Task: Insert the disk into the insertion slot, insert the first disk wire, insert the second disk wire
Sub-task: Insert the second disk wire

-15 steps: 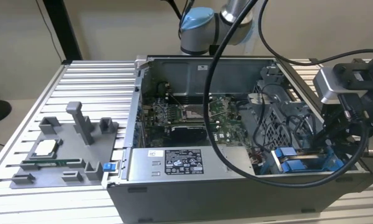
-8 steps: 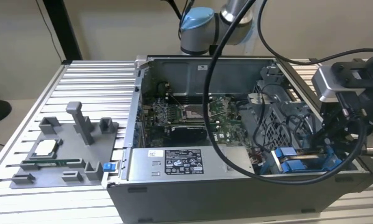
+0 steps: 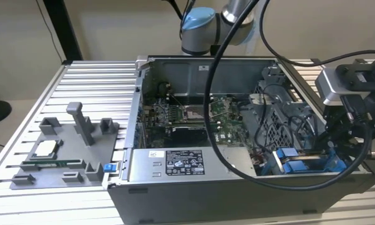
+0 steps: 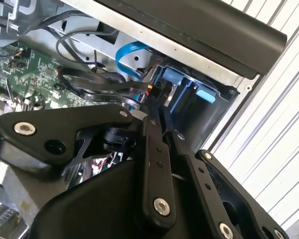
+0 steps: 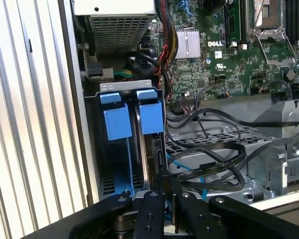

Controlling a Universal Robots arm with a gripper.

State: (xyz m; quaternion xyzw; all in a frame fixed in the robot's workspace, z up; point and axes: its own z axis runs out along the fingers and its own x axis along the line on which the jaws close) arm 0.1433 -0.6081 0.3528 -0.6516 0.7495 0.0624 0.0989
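Down in the insertion slot (image 5: 122, 149), at the case's near corner on the exterior view's right, the disk (image 5: 142, 149) sits upright with its blue carrier tabs up (looks fully seated). Gripper (image 5: 162, 191) hangs just over its connector edge, fingers (image 5: 150, 211) pinched nearly together; whether they hold a plug, cannot tell. Black wires (image 5: 214, 167) loop beside it. For the wire step: square the plug to the port, push straight, keep loops clear.

Exterior view overlooks the case (image 3: 237, 183); wrist views (close) share its bay.
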